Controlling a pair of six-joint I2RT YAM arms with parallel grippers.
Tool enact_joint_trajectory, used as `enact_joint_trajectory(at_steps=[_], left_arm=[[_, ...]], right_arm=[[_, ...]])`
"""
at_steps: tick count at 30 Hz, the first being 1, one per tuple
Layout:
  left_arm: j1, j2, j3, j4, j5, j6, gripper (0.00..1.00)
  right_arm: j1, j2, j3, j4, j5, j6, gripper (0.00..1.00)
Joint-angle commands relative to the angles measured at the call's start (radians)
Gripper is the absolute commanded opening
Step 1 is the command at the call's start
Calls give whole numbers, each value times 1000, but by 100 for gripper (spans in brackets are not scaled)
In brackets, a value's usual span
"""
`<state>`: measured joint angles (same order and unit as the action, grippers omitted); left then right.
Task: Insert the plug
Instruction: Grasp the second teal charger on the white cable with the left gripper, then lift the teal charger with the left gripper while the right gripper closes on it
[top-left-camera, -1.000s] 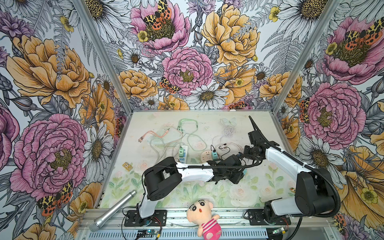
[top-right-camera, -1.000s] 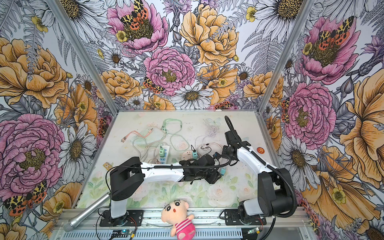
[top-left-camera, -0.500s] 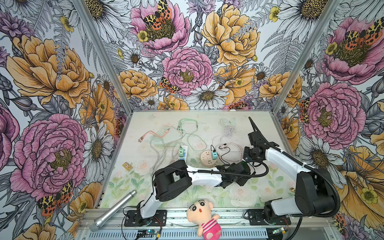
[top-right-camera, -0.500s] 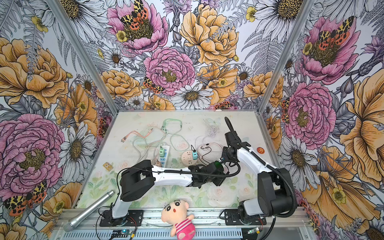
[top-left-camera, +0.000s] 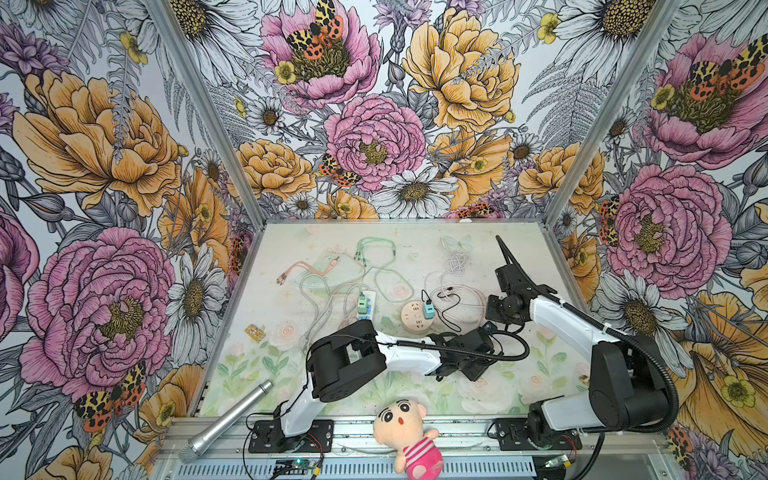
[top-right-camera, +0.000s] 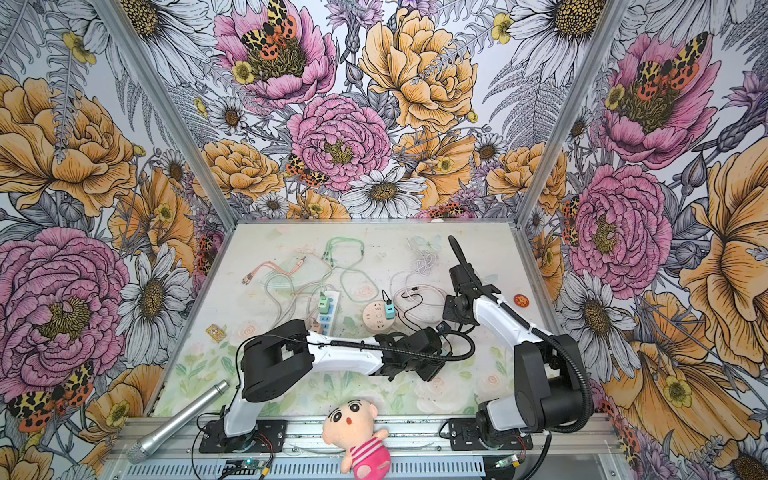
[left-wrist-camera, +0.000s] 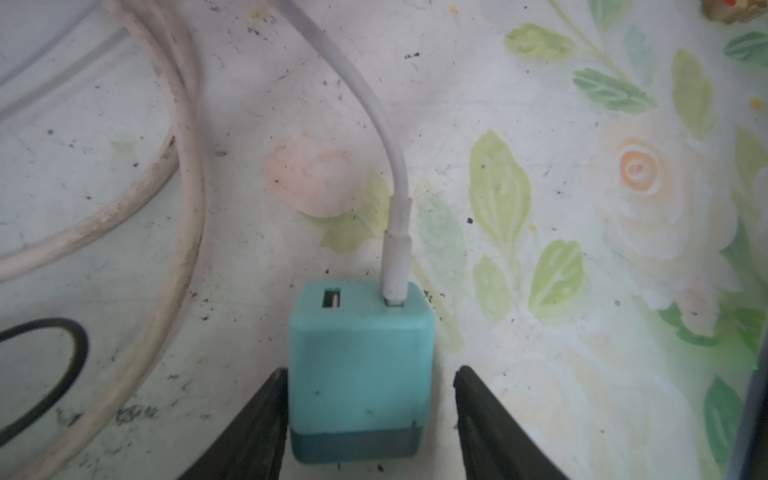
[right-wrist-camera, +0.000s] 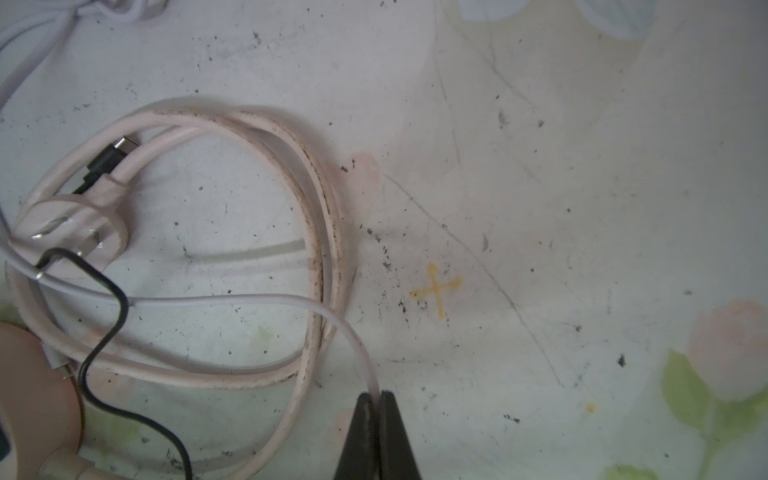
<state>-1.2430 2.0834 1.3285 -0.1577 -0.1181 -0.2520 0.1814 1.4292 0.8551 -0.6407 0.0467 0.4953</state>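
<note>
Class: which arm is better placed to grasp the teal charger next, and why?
Left. The left hand, open, straddles the teal charger, one finger against its side, the other just off it. The right hand is pinched shut on the thin white cable.

Mid-table: round socket (top-left-camera: 406, 325) carrying teal adapter (top-left-camera: 429, 309); left arm (top-left-camera: 411, 356) stretched rightward just in front; microphone (top-left-camera: 226, 419) front-left.
</note>
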Motion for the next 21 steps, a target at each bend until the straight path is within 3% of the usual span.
enact_joint_trajectory(at_steps=[1, 7, 10, 14, 21], left_arm=[[16, -27, -14, -3, 14, 2, 57], [22, -17, -9, -3, 21, -3, 41], [22, -23, -11, 7, 39, 5, 39], [22, -45, -20, -13, 27, 32, 38], [46, -152, -87, -38, 8, 91, 37]], right_arm=[[-8, -6, -1, 26, -11, -6, 0], [-9, -12, -2, 26, -30, -6, 0], [-8, -21, -2, 23, -43, -6, 2], [-8, -59, 8, 22, -97, 1, 35], [-10, -175, 17, -22, -210, 7, 46]])
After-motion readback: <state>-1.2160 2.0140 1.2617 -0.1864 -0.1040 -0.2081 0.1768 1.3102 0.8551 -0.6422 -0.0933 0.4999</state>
